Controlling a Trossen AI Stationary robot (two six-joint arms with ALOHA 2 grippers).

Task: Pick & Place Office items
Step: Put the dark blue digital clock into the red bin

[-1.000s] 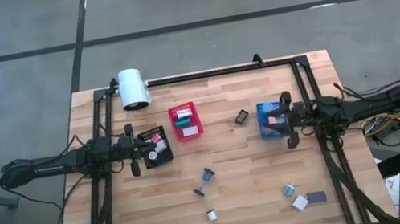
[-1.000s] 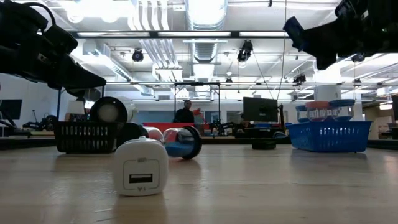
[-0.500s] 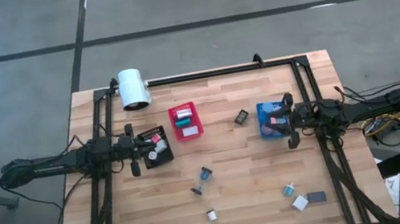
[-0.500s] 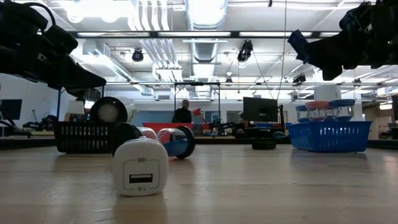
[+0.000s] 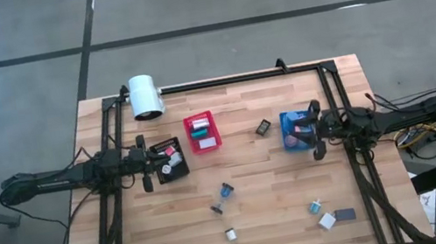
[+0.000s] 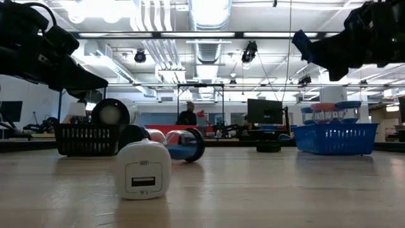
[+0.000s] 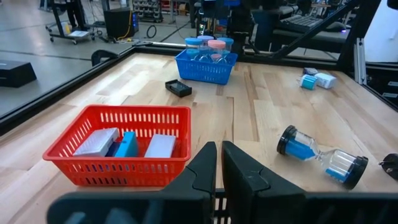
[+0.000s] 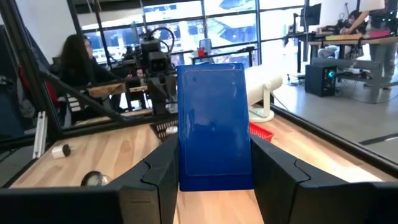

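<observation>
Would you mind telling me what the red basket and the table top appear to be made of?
The red basket looks like moulded plastic with a slight sheen: its walls are an even grid of thin slots in uniform colour. The table top looks like light wood, matt, judging by the visible grain and the joined strips.

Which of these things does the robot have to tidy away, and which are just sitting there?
To tidy: blue card in the right gripper, hourglass, white charger, small black piece, white block.
Just sitting: red bin, blue bin, black bin beside the waiting left gripper, big white cylinder.
</observation>
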